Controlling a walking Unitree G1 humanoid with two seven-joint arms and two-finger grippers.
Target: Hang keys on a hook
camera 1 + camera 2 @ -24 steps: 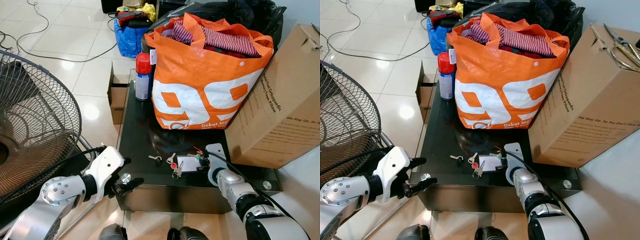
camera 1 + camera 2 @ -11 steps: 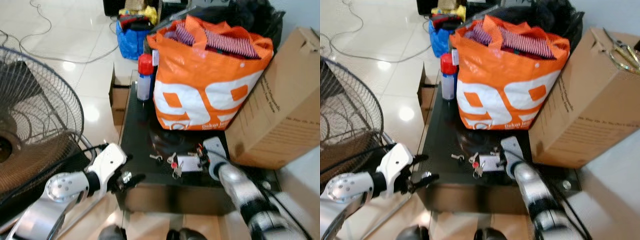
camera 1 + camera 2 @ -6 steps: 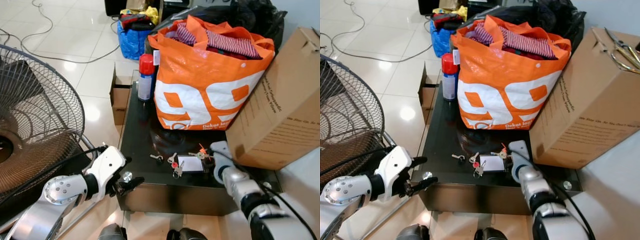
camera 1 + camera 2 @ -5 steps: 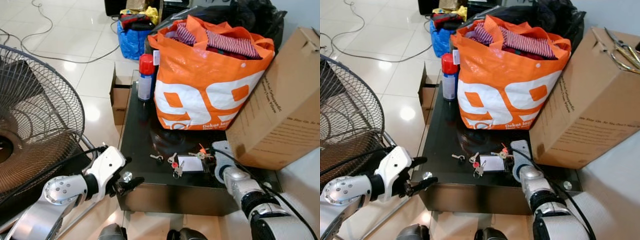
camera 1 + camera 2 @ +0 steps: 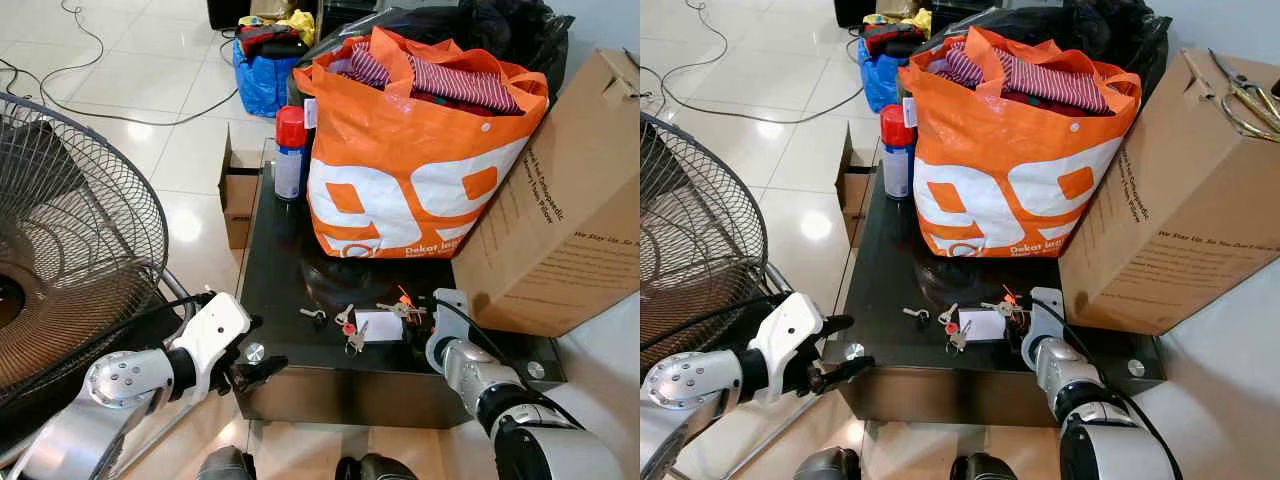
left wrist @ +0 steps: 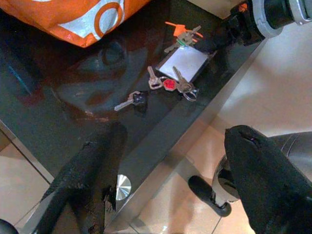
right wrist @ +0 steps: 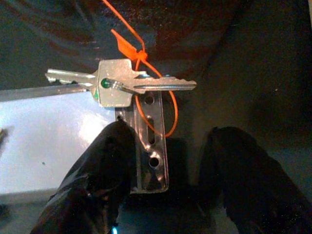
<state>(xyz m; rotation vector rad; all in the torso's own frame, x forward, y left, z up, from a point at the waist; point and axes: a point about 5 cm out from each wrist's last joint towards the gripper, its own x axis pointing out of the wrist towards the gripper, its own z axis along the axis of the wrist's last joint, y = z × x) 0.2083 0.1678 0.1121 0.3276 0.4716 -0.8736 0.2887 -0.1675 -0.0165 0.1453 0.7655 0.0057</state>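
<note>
Two keys joined by an orange tie (image 7: 127, 84) lie on the black glass table (image 5: 275, 265), against a holed metal strip (image 7: 152, 146) at the edge of a white card (image 5: 377, 326). My right gripper (image 7: 168, 140) is open and low over the table, with a finger on each side of that strip. Left of the card lies a key bunch with a red fob (image 5: 350, 336). Further left is a single dark-headed key (image 5: 312, 316). My left gripper (image 5: 255, 367) hangs open off the table's front left corner, apart from the keys.
A full orange shopping bag (image 5: 400, 180) and a red-capped spray can (image 5: 288, 150) stand at the back of the table. A big cardboard box (image 5: 560, 230) leans on the right. A standing fan (image 5: 70, 240) is close on the left. Small box (image 5: 238, 195) on the floor.
My right gripper has drawn back slightly to the right along the table's front edge. The left arm has stayed put. The camera has shifted a little.
</note>
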